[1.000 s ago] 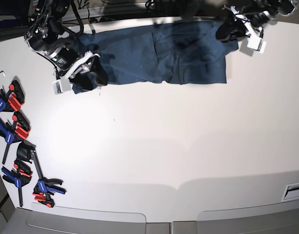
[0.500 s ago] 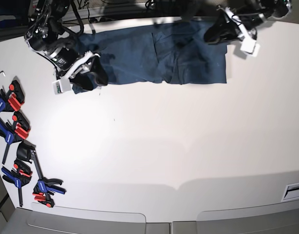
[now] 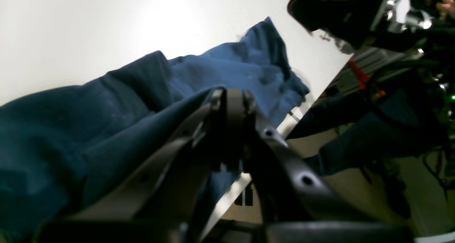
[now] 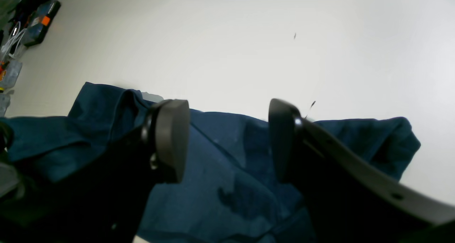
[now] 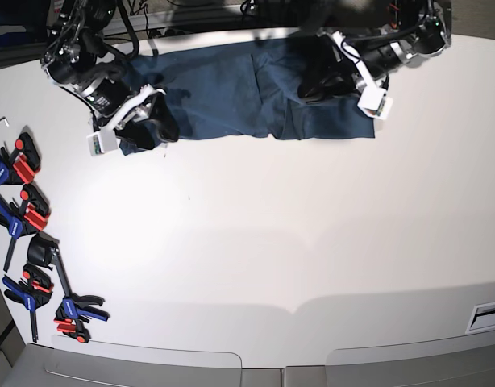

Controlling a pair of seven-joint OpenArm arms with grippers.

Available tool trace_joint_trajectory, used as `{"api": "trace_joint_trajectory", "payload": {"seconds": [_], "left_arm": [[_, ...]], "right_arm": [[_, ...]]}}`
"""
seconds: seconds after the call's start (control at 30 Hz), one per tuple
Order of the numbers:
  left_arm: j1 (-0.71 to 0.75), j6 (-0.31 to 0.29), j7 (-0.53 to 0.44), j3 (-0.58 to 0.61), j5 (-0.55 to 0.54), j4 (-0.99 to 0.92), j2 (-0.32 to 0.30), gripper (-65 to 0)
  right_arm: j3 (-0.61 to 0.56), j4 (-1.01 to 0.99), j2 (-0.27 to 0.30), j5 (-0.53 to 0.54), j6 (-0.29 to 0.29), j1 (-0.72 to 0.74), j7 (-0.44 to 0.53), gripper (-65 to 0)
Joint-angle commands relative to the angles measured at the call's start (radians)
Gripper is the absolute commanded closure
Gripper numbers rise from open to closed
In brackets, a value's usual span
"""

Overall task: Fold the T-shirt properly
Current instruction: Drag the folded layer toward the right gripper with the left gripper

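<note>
Broad, smooth matte white bench, glare-washed near its centre, carrying everything. Along the far edge, spread as a wide strip: plain dark navy-blue short-sleeved cotton T-shirt, soft and matte, rumpled into low ridges, with one layer folded over another near the middle and a slightly wavy near hem; same cloth bunched in rounded folds in the left wrist view and lying flatter with faint creases in the right wrist view. Over the shirt's base-view left end: right end effector, black and white, hard plastic, its two dark rounded pads standing apart well above the fabric, nothing clamped between them. Over the shirt's base-view right part: left end effector, black with a white housing, angled across the cloth; seen close, its dark, drilled, tapering fingers pressed tip to tip, fully closed, with navy fabric rising in a taut ridge right up to the tips on one side, though whether any cloth sits between them cannot be told. At the bench's base-view left edge, well apart from the shirt: a scattered row of small red, blue and black bar clamps, angular, hard and glossy.
</note>
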Motion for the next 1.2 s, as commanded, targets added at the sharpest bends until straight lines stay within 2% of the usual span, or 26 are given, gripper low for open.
{"api": "trace_joint_trajectory", "payload": {"seconds": [0.0, 0.37, 0.4, 0.47, 0.5, 0.57, 0.67, 0.77, 0.83, 0.93, 0.97, 1.0, 1.03, 1.17], "left_arm": [[-0.002, -0.012, -0.024, 0.0, -0.024, 0.015, 0.0, 0.0], [0.062, -0.012, 0.06, 0.002, -0.025, 0.015, -0.001, 0.0], [0.065, -0.012, 0.058, 0.002, -0.025, 0.015, -0.001, -2.0], [0.065, -0.012, 0.058, 0.002, -0.026, 0.015, -0.001, -17.0], [0.064, -0.012, 0.059, 0.003, -0.034, 0.015, -0.001, -22.0], [0.065, -0.012, 0.063, 0.003, -0.075, 0.015, -0.001, -25.6], [0.064, -0.012, 0.099, 0.002, -0.156, 0.033, -0.002, -25.6], [0.064, -0.012, 0.117, 0.0, -0.154, 0.096, -0.002, -25.3], [0.053, -0.012, 0.092, -0.006, -0.08, 0.136, -0.001, -20.7], [0.036, -0.012, -0.021, -0.006, 0.137, 0.142, -0.001, 0.0], [0.033, -0.001, -0.06, -0.006, 0.203, 0.133, -0.001, 0.0], [0.034, 0.051, -0.098, -0.006, 0.261, 0.118, -0.001, 0.0], [0.034, 0.072, -0.124, -0.004, 0.302, 0.097, -0.001, 0.0], [0.031, 0.077, -0.16, 0.024, 0.335, -0.029, -0.001, 0.0]], "right_arm": [[0.005, 0.02, 0.01, 0.025, 0.004, 0.005, 0.025, -32.7], [0.004, 0.02, -0.003, 0.026, 0.004, 0.006, 0.035, -32.7], [0.004, 0.02, -0.003, 0.026, 0.004, 0.006, 0.035, -32.7], [0.004, 0.02, -0.003, 0.025, 0.004, 0.006, 0.038, -32.7], [0.004, 0.02, -0.003, 0.025, 0.004, 0.006, 0.038, -32.7], [0.005, 0.02, -0.003, 0.025, 0.004, 0.006, 0.038, -32.7], [0.004, 0.02, -0.003, 0.025, 0.004, 0.006, 0.037, -32.7], [0.005, 0.02, -0.003, 0.025, 0.004, 0.006, 0.037, -32.7], [0.005, 0.02, -0.003, 0.025, 0.004, 0.006, 0.037, -32.7], [0.005, 0.02, -0.003, 0.025, 0.004, 0.006, 0.038, -32.7], [0.005, 0.02, -0.003, 0.025, 0.004, 0.006, 0.038, -32.7], [0.005, 0.02, -0.003, 0.025, 0.004, 0.006, 0.038, -32.7], [0.005, 0.02, -0.003, 0.025, 0.004, 0.006, 0.038, -32.7], [0.005, 0.02, -0.003, 0.025, 0.004, 0.006, 0.047, -32.7]]}}
